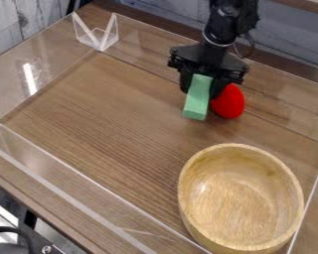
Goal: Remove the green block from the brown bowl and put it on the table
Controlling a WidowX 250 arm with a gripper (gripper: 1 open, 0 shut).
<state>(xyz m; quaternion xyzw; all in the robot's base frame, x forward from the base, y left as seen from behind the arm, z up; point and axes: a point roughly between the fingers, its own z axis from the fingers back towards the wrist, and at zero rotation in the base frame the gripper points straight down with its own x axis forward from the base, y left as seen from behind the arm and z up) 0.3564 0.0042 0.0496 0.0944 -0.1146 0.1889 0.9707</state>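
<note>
The mint-green block (198, 102) hangs almost upright, its upper end between the fingers of my black gripper (206, 78), which is shut on it. Its lower end is just at the brown wood-grain table (108, 109); I cannot tell whether it touches. The block is outside the brown bowl (241, 195), a large tan wooden bowl that stands empty at the front right, well apart from the gripper.
A red round toy (230, 100) sits right beside the block on its right. Clear acrylic walls (43, 149) run around the table's edges. A small clear stand (95, 34) is at the back left.
</note>
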